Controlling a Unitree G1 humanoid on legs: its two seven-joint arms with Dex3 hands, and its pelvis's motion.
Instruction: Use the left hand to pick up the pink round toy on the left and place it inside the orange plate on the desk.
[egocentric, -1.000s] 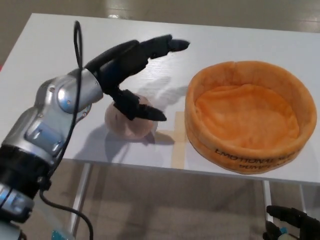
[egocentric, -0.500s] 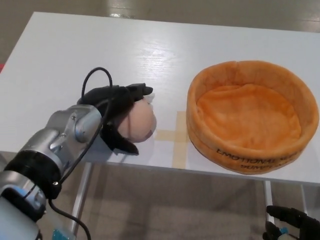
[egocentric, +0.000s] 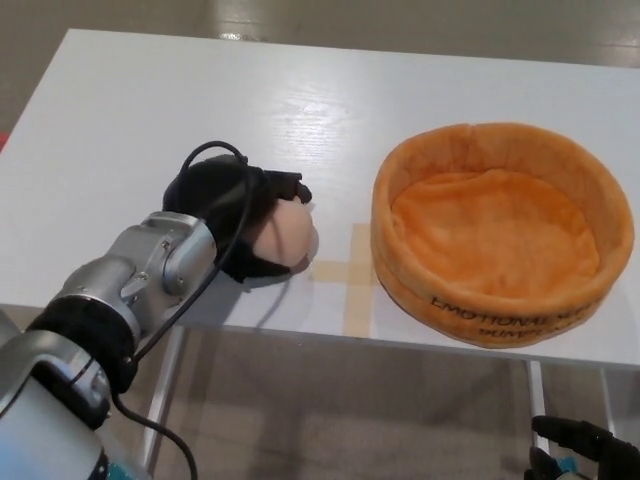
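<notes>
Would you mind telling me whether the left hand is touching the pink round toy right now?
Touching. In the head view, the left hand is wrapped around the pink round toy, its black fingers lying directly on the toy with no gap visible.

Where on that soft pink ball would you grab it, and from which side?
Around its round middle, coming from the left and above. The pink ball has no handle, so fingers must wrap it, as the left hand does, and that side leaves the path to the orange plate open.
</notes>
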